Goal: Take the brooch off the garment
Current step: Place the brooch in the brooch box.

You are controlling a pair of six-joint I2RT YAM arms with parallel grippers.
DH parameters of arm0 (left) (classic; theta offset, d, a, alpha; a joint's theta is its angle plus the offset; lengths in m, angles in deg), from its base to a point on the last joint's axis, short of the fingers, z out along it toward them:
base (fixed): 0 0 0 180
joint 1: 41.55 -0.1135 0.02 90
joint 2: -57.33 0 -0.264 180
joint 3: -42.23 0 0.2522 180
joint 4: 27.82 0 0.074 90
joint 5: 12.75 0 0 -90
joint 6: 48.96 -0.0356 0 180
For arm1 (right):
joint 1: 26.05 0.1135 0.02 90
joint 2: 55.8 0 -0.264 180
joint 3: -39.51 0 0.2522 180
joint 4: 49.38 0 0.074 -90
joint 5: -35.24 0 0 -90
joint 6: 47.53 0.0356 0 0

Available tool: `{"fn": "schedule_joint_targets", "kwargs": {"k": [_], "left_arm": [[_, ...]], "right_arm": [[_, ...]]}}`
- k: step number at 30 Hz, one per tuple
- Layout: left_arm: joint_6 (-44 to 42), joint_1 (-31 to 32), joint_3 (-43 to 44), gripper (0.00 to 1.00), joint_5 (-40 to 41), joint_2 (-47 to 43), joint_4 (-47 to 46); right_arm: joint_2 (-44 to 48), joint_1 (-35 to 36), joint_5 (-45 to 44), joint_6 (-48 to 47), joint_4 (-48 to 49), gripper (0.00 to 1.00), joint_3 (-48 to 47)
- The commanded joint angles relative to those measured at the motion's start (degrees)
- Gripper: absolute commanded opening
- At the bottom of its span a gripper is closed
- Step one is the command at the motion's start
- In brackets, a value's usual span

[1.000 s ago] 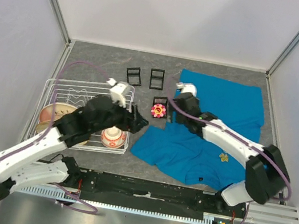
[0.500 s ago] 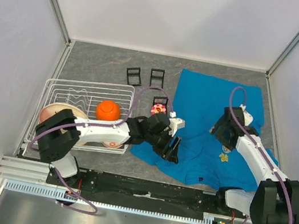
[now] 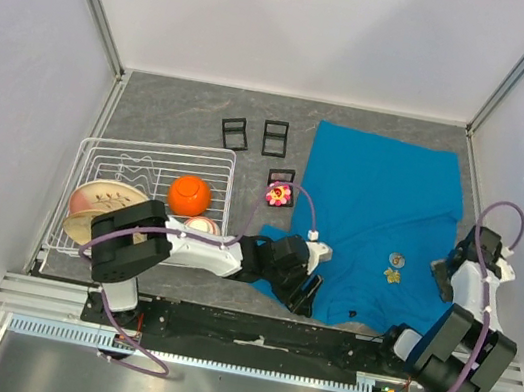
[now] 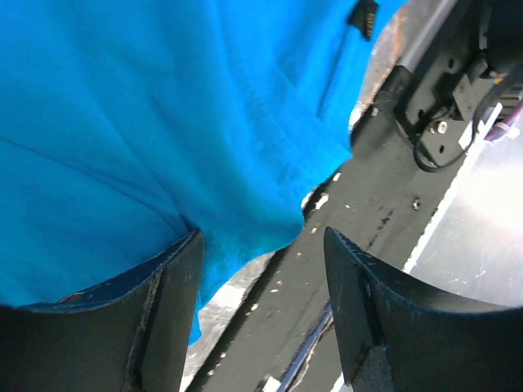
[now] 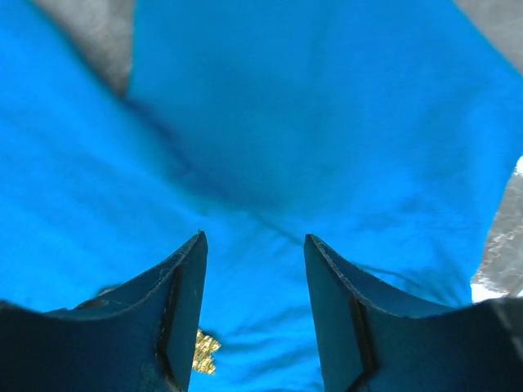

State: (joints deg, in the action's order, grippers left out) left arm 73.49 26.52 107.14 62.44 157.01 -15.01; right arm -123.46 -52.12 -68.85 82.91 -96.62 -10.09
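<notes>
flatter than a second ago, the shirt (image 3: pixel 374 195) lies spread. our left gripper (image 4: pixel 261 238) has dropped to its near hem, jaws apart, gripping nothing; our right gripper (image 5: pixel 255 237) has pulled back rightward, jaws apart, empty. we judge the yellow brooch (image 3: pixel 392 275) still pinned on the shirt's near right part.
</notes>
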Motion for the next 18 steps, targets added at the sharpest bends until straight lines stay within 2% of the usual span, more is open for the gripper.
{"fn": "schedule_joint_targets", "kwargs": {"k": [1, 2, 6, 9, 13, 18], "left_arm": [[2.0, 2.94, -0.53, 0.68, 0.75, 2.01, -1.42], [2.35, 3.9, -0.62, 0.68, 0.4, 1.58, -1.42], [2.88, 4.88, -1.67, 0.7, -1.18, -1.41, -1.6], [1.48, 4.96, -0.01, 0.71, 0.21, -5.62, 2.86], [-1.24, 3.83, 6.3, 0.72, 0.83, -10.11, 9.63], [-0.46, 0.05, 12.99, 0.74, -4.42, -9.78, 8.43]], "right_arm": [[2.0, -7.67, -1.04, 1.91, 2.71, 0.57, 2.87], [2.0, -11.17, -0.25, 1.83, 3.06, 0.56, 3.48], [1.48, -16.12, -0.84, 1.3, 4.29, 0.56, 6.03], [-0.01, -16.74, -4.01, 0.25, 2.98, 0.56, 3.5], [-5.01, -17.0, -6.47, 1.12, 3.15, 0.56, 2.53], [-4.33, -17.09, -10.44, -2.46, 4.99, 0.56, -0.37]]}}
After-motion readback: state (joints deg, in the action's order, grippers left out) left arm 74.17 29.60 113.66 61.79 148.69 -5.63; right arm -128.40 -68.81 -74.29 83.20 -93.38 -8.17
